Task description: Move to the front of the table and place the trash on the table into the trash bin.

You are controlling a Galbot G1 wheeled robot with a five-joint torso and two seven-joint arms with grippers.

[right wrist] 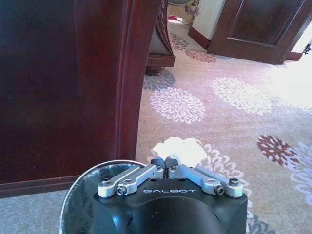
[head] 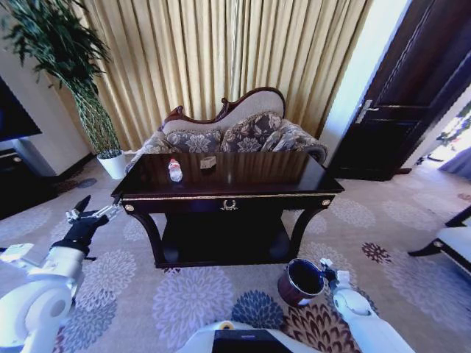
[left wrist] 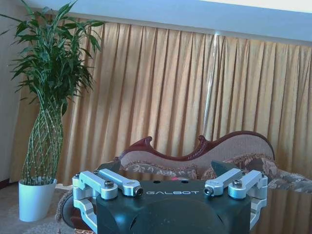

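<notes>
Nearest the head camera, the right end effector (head: 329, 277) hangs low beside the rim of the small round dark brown trash bin (head: 301, 282), which stands on the patterned carpet (head: 368, 220) in front of the table's right leg. In the right wrist view its fingers (right wrist: 158, 162) are pressed together on a crumpled white paper scrap (right wrist: 179, 148), held just past the bin's rim (right wrist: 78, 187); whether the scrap is over the opening or just outside it is hard to tell.

The left end effector (head: 94, 212) is raised near the front left corner of the large dark glossy wooden table (head: 228, 198) with its fingers spread apart, gripping nothing; the left wrist view shows the same wide gap (left wrist: 171, 190).

On the tabletop, a clear plastic bottle with a red cap and red-white label (head: 175, 170) stands upright toward the left, and a small brownish carton (head: 208, 162) sits near it, closer to the centre and back edge. The two are apart.
</notes>
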